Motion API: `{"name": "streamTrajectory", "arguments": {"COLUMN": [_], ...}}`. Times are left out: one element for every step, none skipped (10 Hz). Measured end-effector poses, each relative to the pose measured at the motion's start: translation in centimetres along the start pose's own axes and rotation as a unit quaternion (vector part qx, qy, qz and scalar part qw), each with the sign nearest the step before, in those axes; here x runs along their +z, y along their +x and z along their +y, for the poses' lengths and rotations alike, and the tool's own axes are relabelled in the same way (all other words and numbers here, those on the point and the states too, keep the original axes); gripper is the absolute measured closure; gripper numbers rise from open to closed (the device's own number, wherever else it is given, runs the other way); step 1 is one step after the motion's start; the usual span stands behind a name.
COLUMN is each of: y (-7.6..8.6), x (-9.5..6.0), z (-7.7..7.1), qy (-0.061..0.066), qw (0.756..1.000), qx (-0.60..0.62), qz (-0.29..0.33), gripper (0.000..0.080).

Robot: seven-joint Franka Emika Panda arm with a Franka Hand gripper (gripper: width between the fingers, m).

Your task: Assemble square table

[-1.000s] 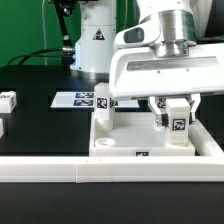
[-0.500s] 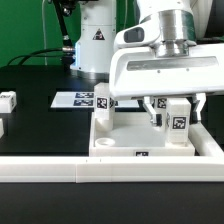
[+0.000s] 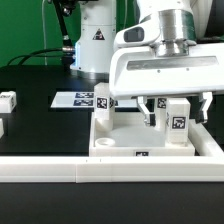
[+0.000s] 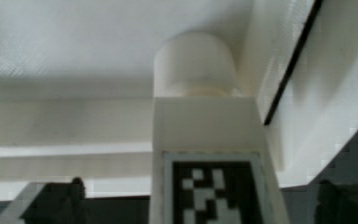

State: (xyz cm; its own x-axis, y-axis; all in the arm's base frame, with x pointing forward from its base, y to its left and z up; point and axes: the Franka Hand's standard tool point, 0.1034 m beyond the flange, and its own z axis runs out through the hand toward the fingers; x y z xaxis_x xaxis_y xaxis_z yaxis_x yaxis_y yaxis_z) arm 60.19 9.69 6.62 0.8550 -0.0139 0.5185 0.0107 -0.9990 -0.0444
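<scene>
The gripper (image 3: 177,110) is seen with its jaws spread wide, one finger (image 3: 151,110) on each side of an upright leg (image 3: 178,120), with a gap left on both sides; nothing is held. With the exterior view read as a clock face centred on the top (image 3: 128,138), this leg is found at 2 o'clock, inside the raised rim at the near right corner. A second leg (image 3: 103,100) is stood at 10 o'clock, at a far corner. The top lies flat on the black table (image 3: 45,120), its near rim just behind the rail (image 3: 60,170), which runs across at 6 o'clock. The marker board (image 3: 76,99) is laid flat at 10 o'clock, just beside the second leg. A loose leg (image 3: 7,99) is placed at 9 o'clock, well apart from the top; another white piece nearer the rail is cut off by the frame edge. The arm's base (image 3: 95,45) stands at 11 o'clock. The far rim is seen below the gripper's broad white body (image 3: 160,72).

In the wrist view alone, the leg's tagged face (image 4: 208,190) is seen close up, with a rounded white end (image 4: 202,65) beyond it, and a dark fingertip (image 4: 60,197) on each side is shown clear of the leg. Whether the leg is seated in its socket cannot be told. The other legs and marker board are given by the exterior view only
</scene>
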Motion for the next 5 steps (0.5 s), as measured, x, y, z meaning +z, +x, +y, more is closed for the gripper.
{"name": "streamTrajectory", "arguments": {"y": [0.9,1.5,1.9,2.2,2.0], "x": [-0.9,-1.6,-2.1,-2.4,-2.3], "z": [-0.1,-0.2,-0.3,-0.3,-0.5], "qy": [0.004,0.008,0.012,0.014,0.017], "qw": [1.0,1.0,1.0,1.0,1.0], "qx": [0.001,0.002,0.003,0.004,0.004], "qz": [-0.001,-0.004,-0.006,-0.008,-0.016], "gripper": [0.0151,0.0151,0.0151,0.0151,0.0151]}}
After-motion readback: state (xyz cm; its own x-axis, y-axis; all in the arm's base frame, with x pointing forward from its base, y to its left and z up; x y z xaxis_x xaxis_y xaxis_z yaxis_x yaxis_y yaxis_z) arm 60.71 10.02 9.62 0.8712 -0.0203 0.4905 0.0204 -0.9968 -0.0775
